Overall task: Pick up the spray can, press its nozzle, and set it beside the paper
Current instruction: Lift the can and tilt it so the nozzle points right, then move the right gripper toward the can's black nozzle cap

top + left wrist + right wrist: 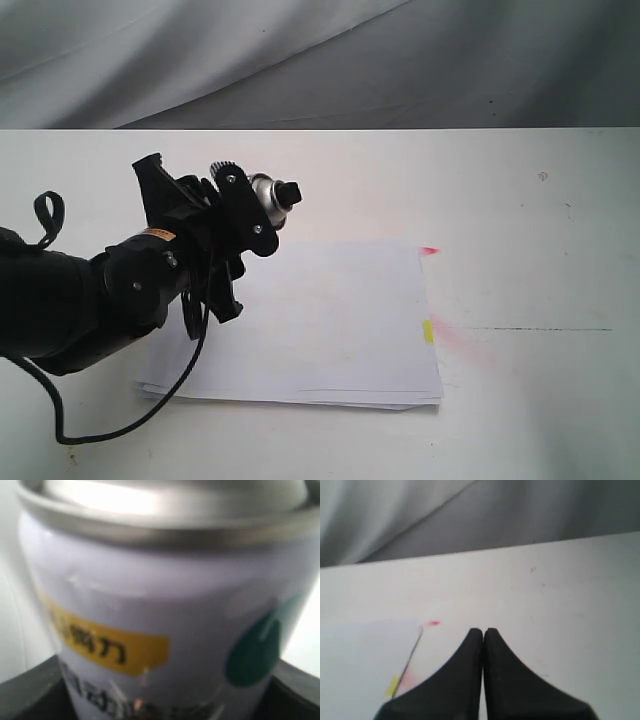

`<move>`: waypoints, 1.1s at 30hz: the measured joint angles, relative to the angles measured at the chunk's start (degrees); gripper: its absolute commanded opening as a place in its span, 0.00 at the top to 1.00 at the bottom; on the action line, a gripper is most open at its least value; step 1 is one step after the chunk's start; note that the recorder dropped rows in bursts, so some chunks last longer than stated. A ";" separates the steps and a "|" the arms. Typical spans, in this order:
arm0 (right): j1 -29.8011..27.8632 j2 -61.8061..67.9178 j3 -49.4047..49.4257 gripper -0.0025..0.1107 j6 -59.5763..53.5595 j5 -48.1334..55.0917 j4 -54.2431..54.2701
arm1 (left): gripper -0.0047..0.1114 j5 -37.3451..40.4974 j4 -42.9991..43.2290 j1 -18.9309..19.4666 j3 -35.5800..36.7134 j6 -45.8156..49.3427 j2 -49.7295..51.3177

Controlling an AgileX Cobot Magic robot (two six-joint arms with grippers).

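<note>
My left gripper (243, 210) is shut on the spray can (266, 198) and holds it in the air, tilted, above the far left corner of the paper (330, 330). Only its silver dome and black nozzle (291, 191) stick out past the fingers, pointing right. In the left wrist view the spray can (160, 615) fills the picture: white label, a yellow tag, a teal dot, silver shoulder. The paper (365, 665) lies flat in the middle of the table, with yellow and pink marks on its right edge. My right gripper (483, 632) is shut and empty, held back at the near side, pointing toward the table right of the paper.
A white table (520, 200) runs to a grey cloth backdrop (320, 60). A pink smear (455, 335) and a thin dark line (540, 329) mark the table right of the paper. A black cable (130, 425) hangs from the left arm to the table.
</note>
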 measured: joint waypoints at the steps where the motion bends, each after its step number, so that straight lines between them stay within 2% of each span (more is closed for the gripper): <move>1: 0.00 0.00 0.00 0.98 0.00 -1.95 1.95 | 0.96 0.00 0.00 0.00 0.00 0.52 0.00; 8: 0.00 -0.12 0.00 0.98 0.23 -10.26 20.63 | 0.96 0.00 0.00 0.00 0.00 1.89 0.00; 14: 0.00 0.04 -4.47 0.98 0.33 1.12 27.47 | 0.96 0.00 0.00 0.00 0.00 1.89 0.00; 18: 0.00 4.87 -14.08 0.98 -0.22 8.43 27.73 | 0.96 0.00 0.00 0.00 0.00 1.89 0.00; 22: 0.00 15.60 -27.44 0.98 -5.02 16.20 27.63 | 0.96 0.00 0.00 0.00 0.00 1.89 0.00; 28: 0.00 35.16 -50.59 0.98 -17.47 26.52 27.62 | 0.96 0.00 0.00 0.00 0.00 1.89 0.00; 33: 0.00 53.76 -66.82 0.98 -31.89 36.33 34.90 | 0.96 0.00 0.00 0.00 0.00 1.89 0.00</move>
